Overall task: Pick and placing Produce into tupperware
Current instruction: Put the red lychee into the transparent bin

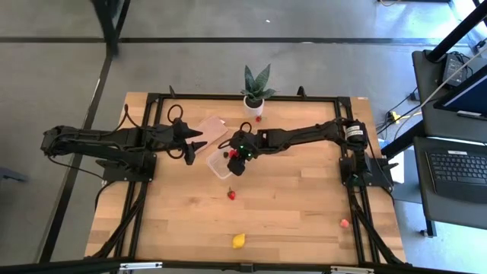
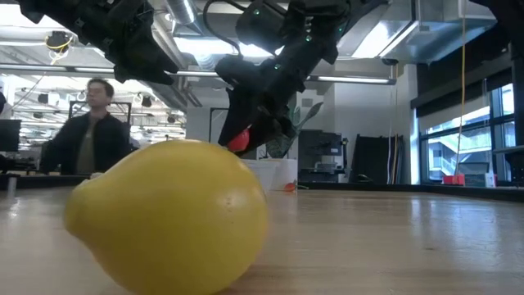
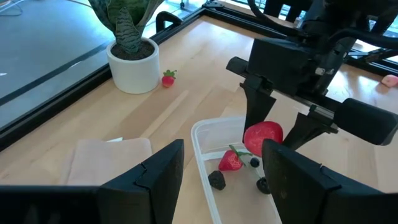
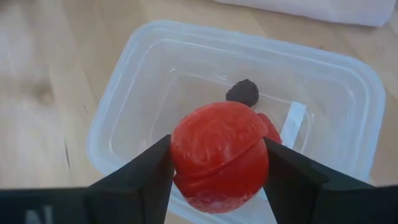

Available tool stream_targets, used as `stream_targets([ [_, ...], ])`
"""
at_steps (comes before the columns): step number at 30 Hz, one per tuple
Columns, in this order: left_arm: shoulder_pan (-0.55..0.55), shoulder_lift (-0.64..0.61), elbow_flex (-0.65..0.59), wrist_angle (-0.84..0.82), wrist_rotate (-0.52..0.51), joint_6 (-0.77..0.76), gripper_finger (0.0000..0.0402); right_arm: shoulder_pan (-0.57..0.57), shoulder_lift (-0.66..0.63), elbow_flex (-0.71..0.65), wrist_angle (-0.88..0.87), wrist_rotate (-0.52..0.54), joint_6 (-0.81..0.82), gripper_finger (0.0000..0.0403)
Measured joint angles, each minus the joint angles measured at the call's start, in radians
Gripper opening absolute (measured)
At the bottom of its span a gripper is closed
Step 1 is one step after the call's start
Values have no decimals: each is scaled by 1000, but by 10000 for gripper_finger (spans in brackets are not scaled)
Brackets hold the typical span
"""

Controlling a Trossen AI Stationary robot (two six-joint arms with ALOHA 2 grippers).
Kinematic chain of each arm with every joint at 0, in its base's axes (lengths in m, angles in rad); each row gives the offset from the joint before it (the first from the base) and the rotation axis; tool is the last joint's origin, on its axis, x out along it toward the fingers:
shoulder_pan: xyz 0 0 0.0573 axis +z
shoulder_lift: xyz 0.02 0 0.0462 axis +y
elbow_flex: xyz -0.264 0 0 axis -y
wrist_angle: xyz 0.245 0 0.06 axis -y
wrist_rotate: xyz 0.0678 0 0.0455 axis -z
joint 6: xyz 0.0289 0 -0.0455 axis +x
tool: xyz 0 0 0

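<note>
- The left hand (image 1: pixel 199 144) hangs over the wooden surface (image 1: pixel 304 198), just left of the tupperware (image 1: pixel 221 164). Its two dark fingers (image 3: pixel 152 180) stand apart, released, with nothing between them.
- A flat tan piece (image 1: pixel 211 129) lies on the surface just beyond the left hand, beside the tupperware's far corner.
- The tupperware sits near the middle of the surface. The left wrist view shows a strawberry piece (image 3: pixel 230 160) and dark berries (image 3: pixel 216 180) lying on its floor; the right wrist view shows one dark berry (image 4: pixel 242 92) there too.
- The right hand (image 1: pixel 237 157) hangs directly above the open tupperware (image 4: pixel 155 81), clenched on the round red fruit (image 4: pixel 219 155), which is pinched between its two fingers (image 4: pixel 140 177) and held clear of the container's floor.
- A potted green plant (image 1: pixel 254 90) stands at the far edge of the surface, with a small red strawberry (image 1: pixel 259 118) just beside its white pot.
- Another strawberry (image 1: pixel 231 194) lies on the surface nearer than the tupperware, apart from it.
- The yellow lemon (image 1: pixel 239 240) rests near the front edge; it fills the foreground of the low view.
- A small pinkish piece (image 1: pixel 344 223) lies far to the right, near the right arm's base.
- A person (image 2: pixel 88 131) stands in the room beyond the surface.
</note>
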Motion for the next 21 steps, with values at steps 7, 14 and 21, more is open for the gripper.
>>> stream_targets([
  [7, 0, 0, 0, 0, 0, 0, 207, 0, 0, 0, 0, 1, 48, 219],
  [14, 0, 0, 0, 0, 0, 0, 207, 0, 0, 0, 0, 0, 36, 219],
  [21, 0, 0, 0, 0, 3, -3, 207, 0, 0, 0, 1, 0, 22, 219],
])
